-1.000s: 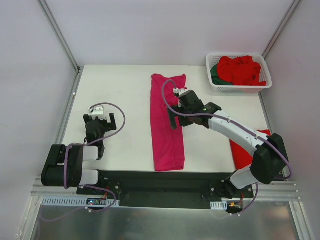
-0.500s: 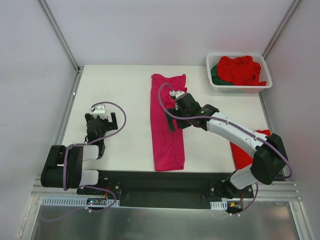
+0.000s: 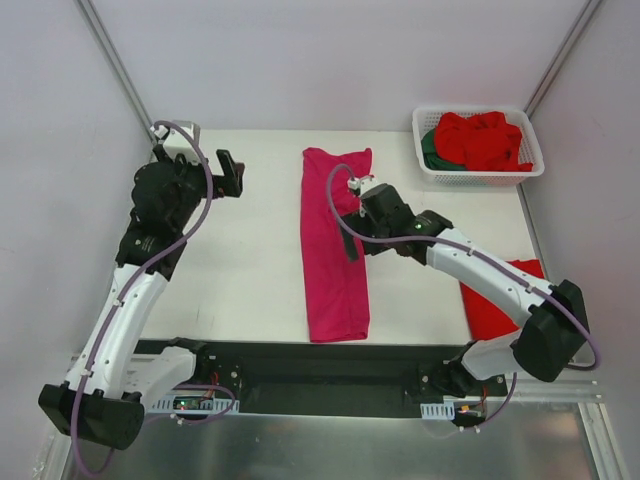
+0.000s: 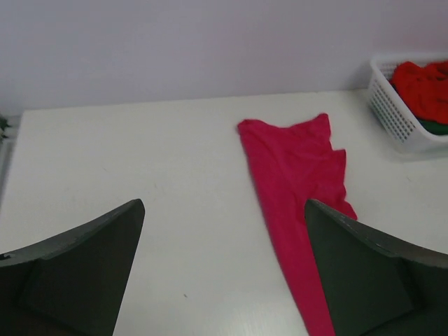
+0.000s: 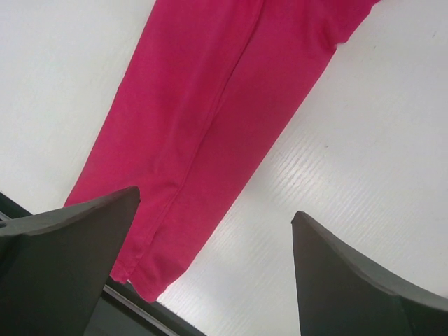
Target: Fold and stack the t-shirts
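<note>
Left claw (image 3: 232, 176) released, wide, empty; arm has swung from lower left to upper left of frame, now facing far end of magenta t-shirt (image 3: 335, 290). Right claw (image 3: 347, 238) likewise spread, empty, over shirt's middle, barely shifted. Likely both setting up next fold. Magenta t-shirt: long narrow strip, folded lengthwise, flat at centre of counter (image 3: 250, 260). Red t-shirts (image 3: 485, 140) and green t-shirt (image 3: 432, 148) heaped in basket (image 3: 478, 176), upper right; another red shirt (image 3: 478, 310) at right edge.

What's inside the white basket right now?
The white basket holds crumpled red cloth on top, with dark green cloth showing at its left edge. How many shirts there are, and anything beneath the red pile, is covered.
</note>
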Robot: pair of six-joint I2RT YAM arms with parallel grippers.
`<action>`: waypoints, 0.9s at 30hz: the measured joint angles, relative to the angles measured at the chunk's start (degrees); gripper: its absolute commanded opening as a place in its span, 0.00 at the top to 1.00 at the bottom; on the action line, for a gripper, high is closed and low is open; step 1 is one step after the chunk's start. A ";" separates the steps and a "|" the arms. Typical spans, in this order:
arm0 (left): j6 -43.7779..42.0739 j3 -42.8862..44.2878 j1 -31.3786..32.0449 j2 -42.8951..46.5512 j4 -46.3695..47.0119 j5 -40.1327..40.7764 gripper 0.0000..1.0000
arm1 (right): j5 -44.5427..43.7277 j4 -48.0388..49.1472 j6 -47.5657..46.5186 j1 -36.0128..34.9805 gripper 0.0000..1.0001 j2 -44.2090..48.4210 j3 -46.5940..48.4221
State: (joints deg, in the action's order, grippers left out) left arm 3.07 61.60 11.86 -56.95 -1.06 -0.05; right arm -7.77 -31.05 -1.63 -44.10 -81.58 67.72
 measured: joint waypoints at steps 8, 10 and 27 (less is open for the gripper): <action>8.04 -2.05 -2.60 -6.32 -9.86 -12.22 0.01 | 16.68 10.51 4.46 15.74 0.04 2.01 -2.95; 8.90 -1.84 -3.34 -8.39 -12.41 -14.95 0.01 | 23.19 13.05 7.41 20.98 0.04 -0.74 -1.62; 18.51 3.89 -10.43 -11.28 -17.94 -23.65 0.01 | 41.99 17.81 18.69 34.47 0.04 -16.41 10.43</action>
State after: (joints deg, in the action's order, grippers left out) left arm 21.58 65.49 1.43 -68.23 -19.00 -23.70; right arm 34.22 -13.23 17.06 -9.63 -98.00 78.15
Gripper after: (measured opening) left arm 0.993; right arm 0.965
